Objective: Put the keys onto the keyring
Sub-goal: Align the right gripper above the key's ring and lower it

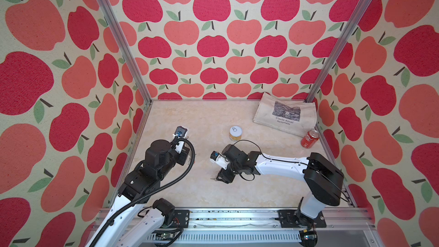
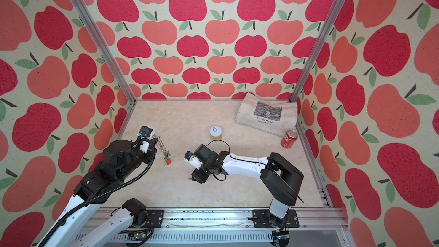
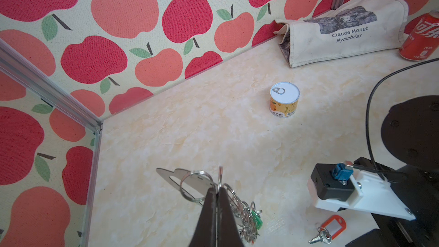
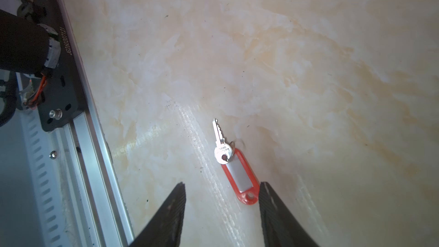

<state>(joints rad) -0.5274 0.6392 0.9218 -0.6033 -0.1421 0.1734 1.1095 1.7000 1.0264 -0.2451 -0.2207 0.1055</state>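
Keyring (image 3: pixel 171 177) is clamped shut in L gripper (image 3: pixel 217 187) & held up, prob. so the rings hang free; green-tagged key (image 3: pixel 256 217) is already hung there. Red-tagged key (image 4: pixel 237 174) lies flat on tabletop (image 4: pixel 308 67), tag straddled by R gripper (image 4: pixel 222 184), jaws apart, untouched, lined up for a pinch.

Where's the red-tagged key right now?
In the right wrist view the red-tagged key lies flat on the table between the open jaws of the right end effector, tag end nearest them.
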